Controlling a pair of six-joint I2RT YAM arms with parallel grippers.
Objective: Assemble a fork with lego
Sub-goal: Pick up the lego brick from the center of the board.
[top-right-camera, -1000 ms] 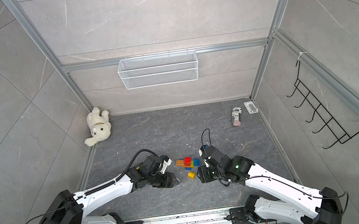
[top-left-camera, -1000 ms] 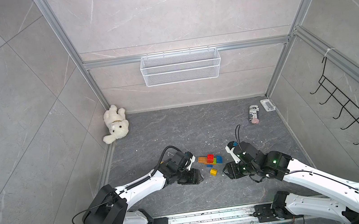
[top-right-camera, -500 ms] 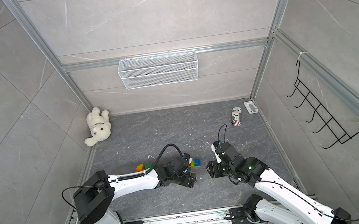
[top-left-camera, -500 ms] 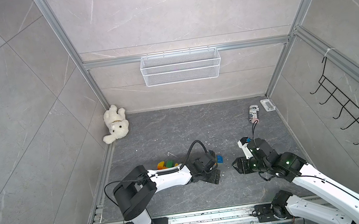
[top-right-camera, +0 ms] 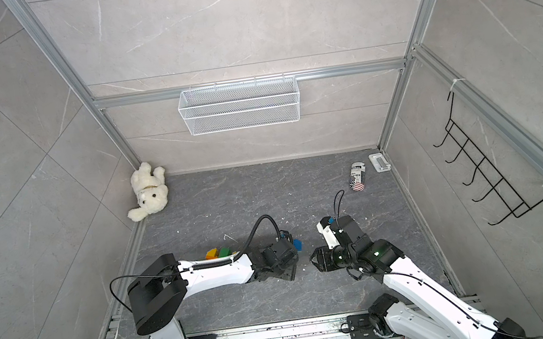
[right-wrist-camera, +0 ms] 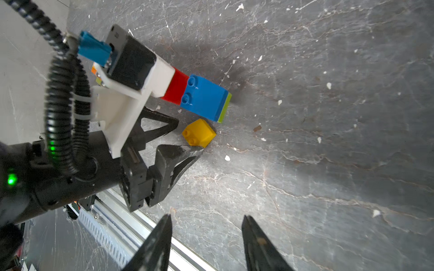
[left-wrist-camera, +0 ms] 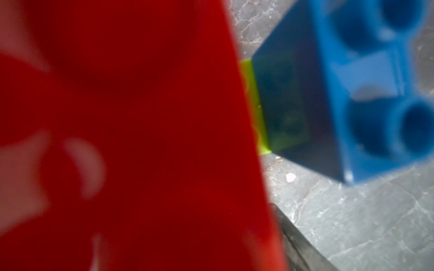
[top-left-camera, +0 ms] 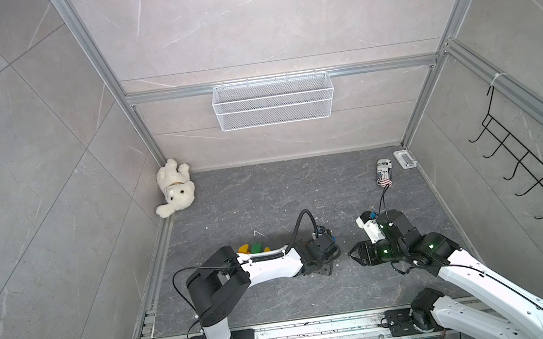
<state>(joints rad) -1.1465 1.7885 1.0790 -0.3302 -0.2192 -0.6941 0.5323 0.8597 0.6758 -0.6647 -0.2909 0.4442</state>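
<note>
Lego [top-right-camera: 297, 244]: lower centre of frame in both top views, partly hidden by left arm [top-right-camera: 216, 274].
Red-blue-lime stack [right-wrist-camera: 202, 98] on floor [right-wrist-camera: 328, 140]; yellow brick [right-wrist-camera: 199, 132] at left gripper [right-wrist-camera: 190, 136] tips, jaws spread, not pinching. Right gripper [right-wrist-camera: 206, 215] spread, empty.

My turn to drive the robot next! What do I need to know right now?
Left gripper: open, tips at the yellow brick; can't tell if touching.
Right gripper: open, empty.
Bricks: red-blue-lime stack upright beside the yellow; more bricks behind the left arm.
Done: those three joined.
Left: grab the yellow, add the rest; no fork shape yet.
</note>
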